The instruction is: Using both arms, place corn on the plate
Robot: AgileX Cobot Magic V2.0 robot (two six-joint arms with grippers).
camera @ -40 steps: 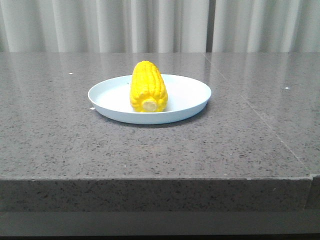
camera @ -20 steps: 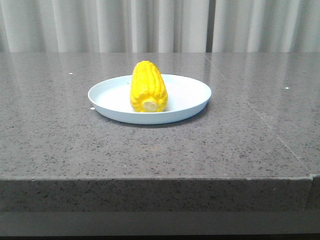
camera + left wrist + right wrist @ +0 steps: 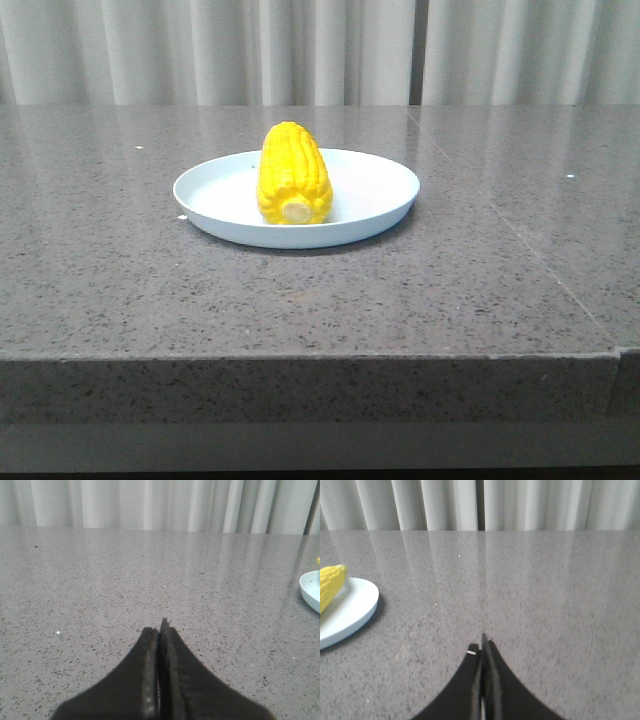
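Left pincer [image 3: 160,630]: mine, black and matte, both fingers pressed flat together with nothing between them, low over bare grey stone well apart from the plate, whose rim just shows at the edge of my left wrist view.
Table [image 3: 120,260]: speckled grey polished stone, its front edge facing the front camera, pale curtains [image 3: 200,50] hanging behind it.
Plate [image 3: 375,190]: round, shallow, pale blue-white, low rim, sitting flat near the middle of the table.
Corn [image 3: 294,172]: bright yellow cob with neat rows of kernels, lying on the plate, a little left of its centre, wholly inside the rim.
Corn's direction: long axis runs front to back; the pale cut stub faces the front camera, the narrower tip points away toward the curtains.
Right pincer [image 3: 484,650]: mine too, black fingers closed tight on each other, gripping nothing, over bare table beside the plate, touching neither plate nor corn.
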